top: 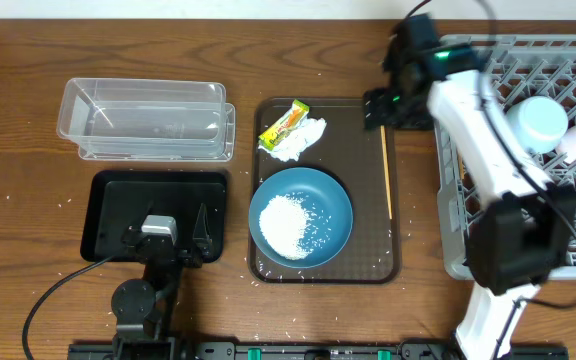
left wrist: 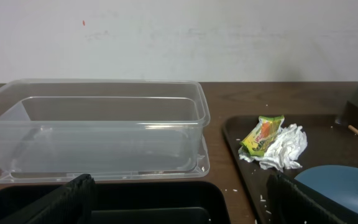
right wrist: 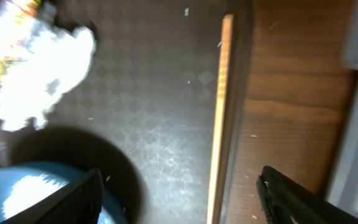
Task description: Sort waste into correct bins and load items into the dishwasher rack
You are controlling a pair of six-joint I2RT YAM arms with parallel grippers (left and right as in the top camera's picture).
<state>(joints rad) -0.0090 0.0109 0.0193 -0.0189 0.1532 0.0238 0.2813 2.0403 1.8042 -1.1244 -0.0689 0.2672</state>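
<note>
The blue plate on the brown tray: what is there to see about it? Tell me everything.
The blue plate is round, smooth and glossy, with a shallow raised rim; the material is unclear. It lies flat in the near left part of the brown tray. A heap of loose white rice covers its middle, with stray grains around. Nothing else touches it; the tissue lies apart, beyond it.

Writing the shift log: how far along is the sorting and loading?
Done: white cups sit in the rack. In hand: right tool open over a single chopstick, nothing gripped. Remaining: wrapper, tissue, rice and blue plate on the brown tray; clear tub, black tray empty.
</note>
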